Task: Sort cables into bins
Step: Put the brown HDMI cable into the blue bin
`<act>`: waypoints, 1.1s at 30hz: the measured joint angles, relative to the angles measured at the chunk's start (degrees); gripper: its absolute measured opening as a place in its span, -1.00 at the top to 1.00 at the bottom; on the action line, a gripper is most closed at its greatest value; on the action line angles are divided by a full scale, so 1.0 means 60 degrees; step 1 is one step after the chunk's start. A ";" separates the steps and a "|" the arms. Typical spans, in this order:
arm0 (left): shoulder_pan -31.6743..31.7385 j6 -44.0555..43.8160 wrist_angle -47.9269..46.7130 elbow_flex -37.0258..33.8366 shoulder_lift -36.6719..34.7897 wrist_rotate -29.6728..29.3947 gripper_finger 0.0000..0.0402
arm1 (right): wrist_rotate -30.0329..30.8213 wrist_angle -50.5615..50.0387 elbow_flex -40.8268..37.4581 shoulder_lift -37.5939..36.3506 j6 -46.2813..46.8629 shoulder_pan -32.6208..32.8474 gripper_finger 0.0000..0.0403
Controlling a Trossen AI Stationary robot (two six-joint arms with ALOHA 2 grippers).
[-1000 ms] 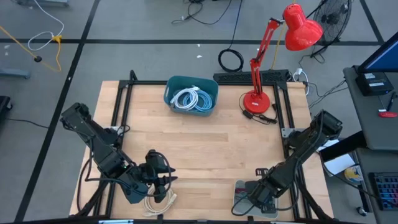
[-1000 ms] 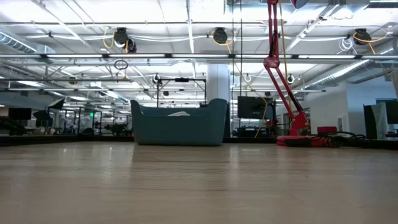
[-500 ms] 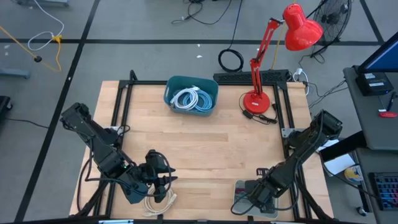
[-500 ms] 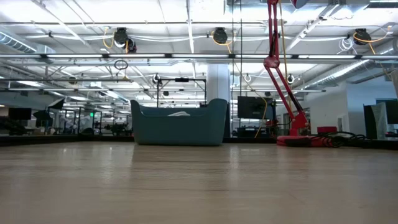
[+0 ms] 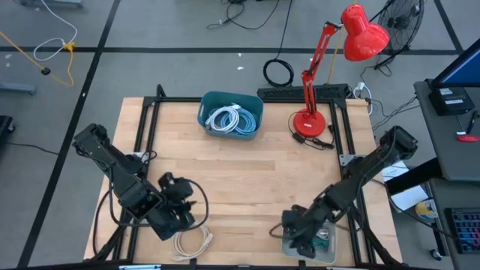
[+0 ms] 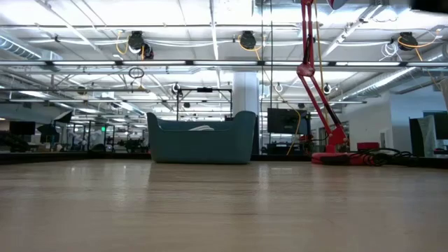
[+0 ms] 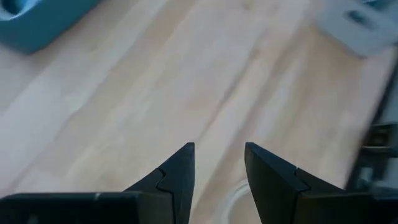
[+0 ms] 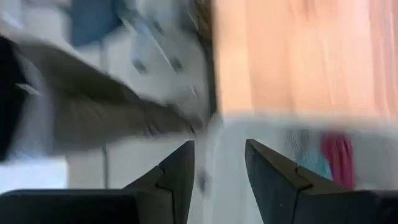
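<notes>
1. I see the teal tub (image 5: pixel 231 114) left of the red lamp (image 5: pixel 309 121), holding pale coils (image 5: pixel 229 120).
2. My left gripper (image 5: pixel 187 212), jaws parted and empty, hovers above the beige coil (image 5: pixel 191 243).
3. My right gripper (image 5: pixel 294 229), fingers apart, sits over the grey tray (image 5: pixel 330 251).

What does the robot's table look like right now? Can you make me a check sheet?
Surface: wooden table, mostly bare.
Job's things: teal bin at the far edge with pale coils in it; grey tray at the near edge; beige coil loose on the table.
Clutter: red lamp.
Claws: left claw open above the beige coil; right claw open over the tray.
Cables: black cord on the floor.
Surroundings: fan, desk.
</notes>
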 joint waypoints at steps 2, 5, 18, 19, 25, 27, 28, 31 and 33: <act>0.0002 -0.0427 -0.0483 0.0000 0.0000 0.0000 0.29 | 0.0483 0.0949 0.0000 -0.0208 -0.0202 -0.0191 0.33; 0.0002 -0.0876 -0.0919 0.0000 0.0000 0.0000 0.29 | 0.1093 0.2335 0.0000 -0.0431 -0.0703 -0.0493 0.33; -0.0321 -0.2841 0.0187 -0.1655 -0.0004 -0.0216 0.29 | 0.2699 0.7921 0.0000 -0.0563 -0.3033 -0.1706 0.33; -0.0401 -0.2766 0.0555 -0.1948 -0.0004 -0.0094 0.29 | 0.2687 0.8120 0.0000 -0.0559 -0.3119 -0.1780 0.33; -0.1022 -0.2736 0.2854 -0.3856 -0.0004 0.1107 0.29 | 0.2679 0.8414 0.0000 -0.0557 -0.3245 -0.1939 0.33; -0.1230 -0.2924 0.3690 -0.4373 -0.0004 0.1386 0.29 | 0.2700 0.8372 0.0000 -0.0553 -0.3258 -0.1936 0.33; -0.1337 -0.3040 0.4071 -0.4615 -0.0004 0.1462 0.29 | 0.2728 0.8368 0.0000 -0.0553 -0.3281 -0.1936 0.33; -0.1601 -0.3373 0.5553 -0.5463 -0.0004 0.1821 0.29 | 0.3022 0.8280 0.0000 -0.0553 -0.3378 -0.1936 0.33; -0.1740 -0.3739 0.6468 -0.6034 -0.0004 0.2203 0.29 | 0.3196 0.8266 0.0000 -0.0553 -0.3469 -0.1936 0.33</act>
